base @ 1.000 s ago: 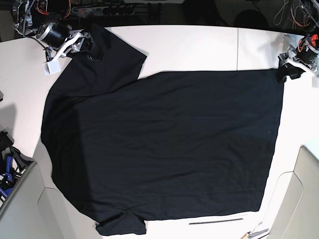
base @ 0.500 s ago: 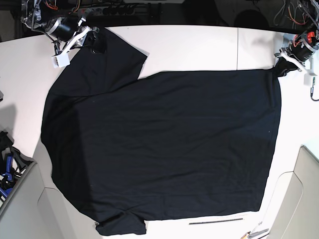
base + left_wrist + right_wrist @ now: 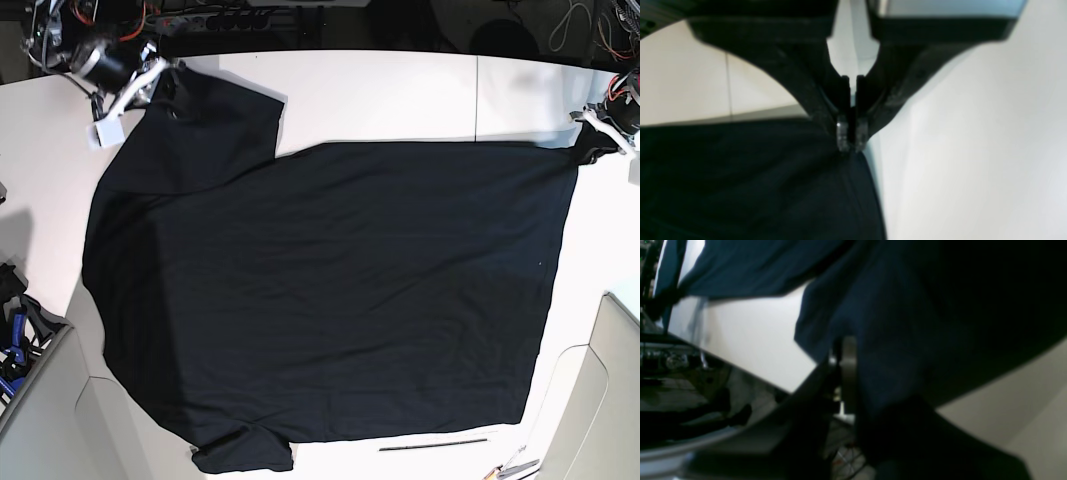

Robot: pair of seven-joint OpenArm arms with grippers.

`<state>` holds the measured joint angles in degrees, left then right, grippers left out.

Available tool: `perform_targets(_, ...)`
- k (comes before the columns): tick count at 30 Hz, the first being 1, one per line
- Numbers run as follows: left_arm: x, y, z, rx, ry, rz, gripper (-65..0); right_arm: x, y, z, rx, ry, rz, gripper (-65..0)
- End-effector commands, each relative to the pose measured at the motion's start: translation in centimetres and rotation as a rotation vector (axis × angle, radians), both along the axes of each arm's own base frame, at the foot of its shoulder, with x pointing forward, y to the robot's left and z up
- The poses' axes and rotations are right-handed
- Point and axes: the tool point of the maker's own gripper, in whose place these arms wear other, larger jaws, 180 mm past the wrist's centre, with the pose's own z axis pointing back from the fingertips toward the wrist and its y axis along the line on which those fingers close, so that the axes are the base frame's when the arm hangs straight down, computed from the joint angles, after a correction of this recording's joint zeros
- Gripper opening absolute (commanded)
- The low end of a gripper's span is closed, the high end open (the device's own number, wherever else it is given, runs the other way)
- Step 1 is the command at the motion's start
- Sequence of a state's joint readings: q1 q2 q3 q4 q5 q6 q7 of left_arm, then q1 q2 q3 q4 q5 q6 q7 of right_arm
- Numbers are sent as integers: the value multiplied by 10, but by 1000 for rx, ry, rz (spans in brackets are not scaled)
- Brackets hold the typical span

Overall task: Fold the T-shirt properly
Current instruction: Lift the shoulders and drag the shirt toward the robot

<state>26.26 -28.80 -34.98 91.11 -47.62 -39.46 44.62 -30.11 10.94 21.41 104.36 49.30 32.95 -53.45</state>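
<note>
Both grippers — left gripper [image 3: 850,133] and right gripper [image 3: 843,373] — pinch far corners of the T-shirt [image 3: 330,290]; pulling harder could slip the thin fabric free.

I see T-shirt [image 3: 330,290]: plain black | counter [image 3: 380,95]: off-white | left pincer [image 3: 850,136]: black, clear tips | thin rod [image 3: 433,444]: dark
</note>
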Motion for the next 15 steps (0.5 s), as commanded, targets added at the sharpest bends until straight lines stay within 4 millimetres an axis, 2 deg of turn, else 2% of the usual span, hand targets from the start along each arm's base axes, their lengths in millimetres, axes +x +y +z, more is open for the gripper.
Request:
perform_targets(1,2,3,12,24,-22,-23,-650,-1,0,10,4,-29,6,-650)
perform_targets(6,-11,-1,15,42,-7,-44,-650,-16,-2,27,-18,-46,14,-650)
perform_targets(11,-18,18,25,68,-21,6,-650,-27,-16,38,-65,-49,-7,-650)
perform_targets(15,-15,25,35,58,-62,34,-650,-22,-21,48,-59,-82,-29,-650)
